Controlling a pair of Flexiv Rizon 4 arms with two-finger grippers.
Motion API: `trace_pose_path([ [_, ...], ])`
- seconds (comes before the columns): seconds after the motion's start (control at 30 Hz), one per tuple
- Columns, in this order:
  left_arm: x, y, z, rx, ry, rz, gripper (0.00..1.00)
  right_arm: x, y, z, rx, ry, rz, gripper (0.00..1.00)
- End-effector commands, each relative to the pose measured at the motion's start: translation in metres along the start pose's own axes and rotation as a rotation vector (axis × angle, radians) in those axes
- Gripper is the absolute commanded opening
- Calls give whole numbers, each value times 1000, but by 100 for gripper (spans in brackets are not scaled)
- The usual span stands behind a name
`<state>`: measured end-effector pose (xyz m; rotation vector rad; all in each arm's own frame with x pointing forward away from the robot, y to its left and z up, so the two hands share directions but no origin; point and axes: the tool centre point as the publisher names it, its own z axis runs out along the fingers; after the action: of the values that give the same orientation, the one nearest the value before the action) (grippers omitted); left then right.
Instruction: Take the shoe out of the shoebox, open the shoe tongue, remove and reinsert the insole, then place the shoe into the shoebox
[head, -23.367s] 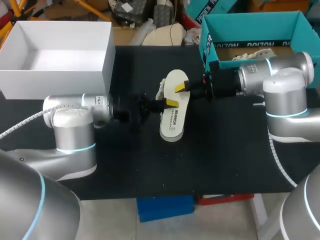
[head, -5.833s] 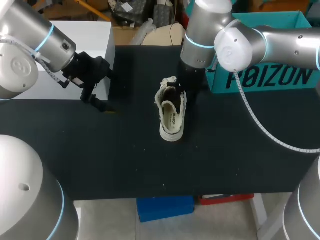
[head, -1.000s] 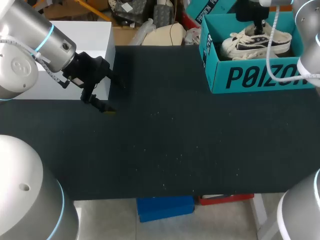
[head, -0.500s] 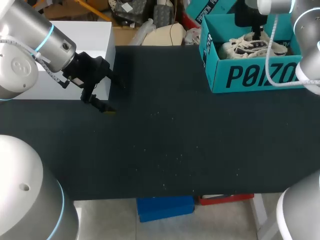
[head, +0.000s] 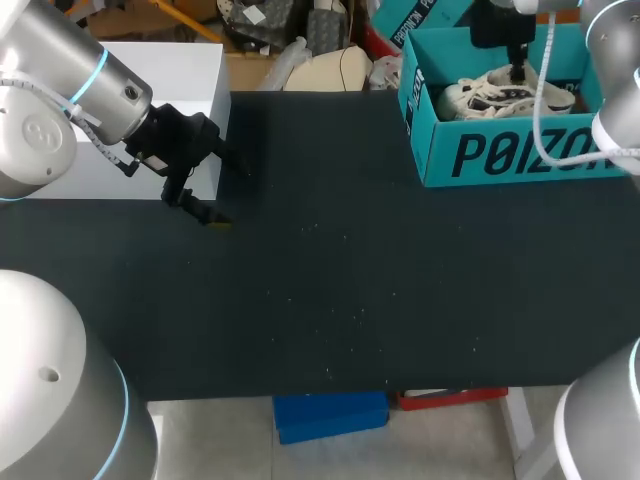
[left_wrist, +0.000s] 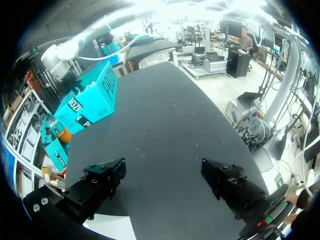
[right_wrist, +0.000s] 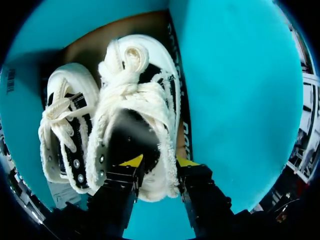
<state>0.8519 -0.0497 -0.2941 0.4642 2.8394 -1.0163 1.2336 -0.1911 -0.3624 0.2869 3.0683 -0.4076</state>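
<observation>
Two shoes (right_wrist: 135, 100) (right_wrist: 62, 117), two boxes (head: 500, 155) (head: 185, 60)

shoebox (head: 480, 155) cropped, right hand (right_wrist: 159, 162) half behind shoe (right_wrist: 135, 95)

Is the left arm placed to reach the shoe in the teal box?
Probably not: the left gripper sits by the white box, across the table, and the right gripper fills the shoebox, clamped on the shoe.

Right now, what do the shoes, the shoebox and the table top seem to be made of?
Shoes: likely canvas, matte, with frayed off-white edges, woven laces and metal-looking eyelets. Shoebox: cardboard, printed teal outside, bare brown on its floor. Table top: black, matte, perhaps a fabric or rubber mat; hard to tell.
</observation>
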Motion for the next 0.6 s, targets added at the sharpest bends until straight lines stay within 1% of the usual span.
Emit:
trace_pose_path([
  [0.03, 1, 0, 0, -1, -3, 1, 100, 24, -11, -56, 20, -26, 34, 33],
  [0.13, 1, 0, 0, -1, -3, 1, 100, 40, -14, -81, 38, -50, 90, 32],
  [0.23, 1, 0, 0, -1, -3, 1, 100, 54, -15, -101, 47, -80, 133, 34],
  [0.27, 1, 0, 0, -1, -3, 1, 100, 61, -14, -109, 46, -91, 158, 35],
  [0.3, 1, 0, 0, -1, -3, 1, 100, 66, -13, -115, 45, -101, 172, 40],
  [0.33, 1, 0, 0, -1, -3, 1, 100, 70, -11, -119, 48, -106, 181, 42],
  [0.37, 1, 0, 0, -1, -3, 1, 100, 78, -8, -128, 48, -112, 208, 45],
  [0.43, 1, 0, 0, -1, -3, 1, 100, 87, -3, -137, 43, -125, 233, 47],
  [0.47, 1, 0, 0, -1, -3, 1, 100, 96, 3, -145, 40, -131, 255, 65],
  [0.5, 1, 0, 0, -1, -3, 1, 100, 102, 8, -150, 38, -133, 270, 77],
  [0.53, 1, 0, 0, -1, -3, 1, 100, 106, 11, -152, 37, -132, 285, 78],
  [0.57, 1, 0, 0, -1, -3, 1, 100, 115, 17, -159, 33, -138, 310, 69],
  [0.6, 1, 0, 0, -1, -3, 1, 100, 122, 22, -163, 28, -144, 330, 69],
])
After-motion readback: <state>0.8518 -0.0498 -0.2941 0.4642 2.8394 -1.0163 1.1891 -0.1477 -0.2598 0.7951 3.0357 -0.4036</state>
